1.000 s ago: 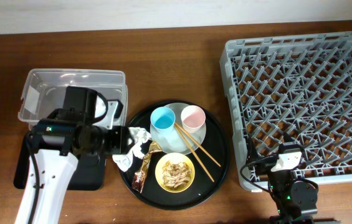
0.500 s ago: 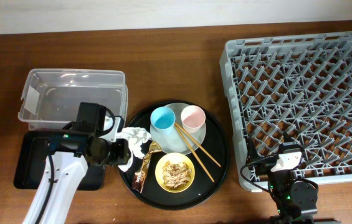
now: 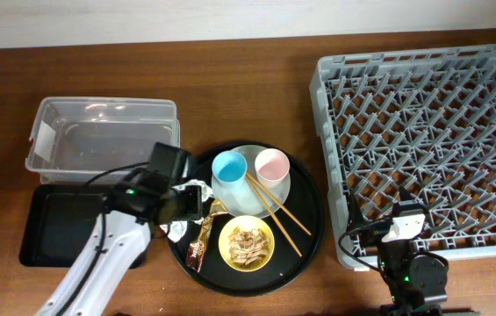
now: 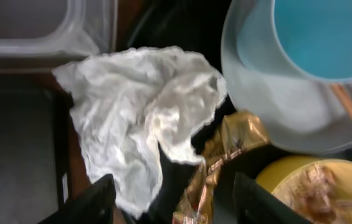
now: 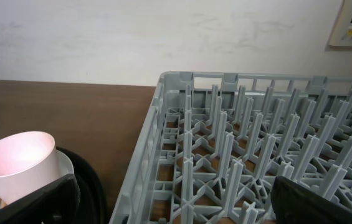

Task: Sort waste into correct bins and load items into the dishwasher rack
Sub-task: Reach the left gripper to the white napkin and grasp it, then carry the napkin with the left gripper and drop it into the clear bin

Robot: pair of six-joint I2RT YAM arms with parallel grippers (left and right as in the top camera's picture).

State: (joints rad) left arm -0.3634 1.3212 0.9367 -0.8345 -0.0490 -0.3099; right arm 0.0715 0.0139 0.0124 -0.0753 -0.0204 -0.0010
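Observation:
My left gripper [image 3: 188, 204] [image 4: 172, 208] is open, its fingers well above the crumpled white napkin [image 4: 138, 118] [image 3: 177, 230] and the brown-gold wrapper [image 4: 225, 155] [image 3: 202, 237] at the round tray's left edge. The blue cup [image 3: 229, 168] and pink cup [image 3: 273, 164] stand on the pale plate [image 3: 293, 186]. The wooden chopsticks [image 3: 278, 211] lean off the plate. The yellow bowl [image 3: 247, 242] holds food scraps. The grey rack [image 3: 423, 140] sits at the right. My right gripper [image 3: 403, 230] [image 5: 176, 208] is open and empty at the rack's front left corner.
The clear tub [image 3: 98, 132] stands at the back left, with the shallow black tray [image 3: 54, 224] in front of it. The big round black tray [image 3: 311, 219] carries the dishes. The pink cup [image 5: 17, 162] shows in the right wrist view.
My left arm has come down over the napkin and wrapper. The right arm has not moved.

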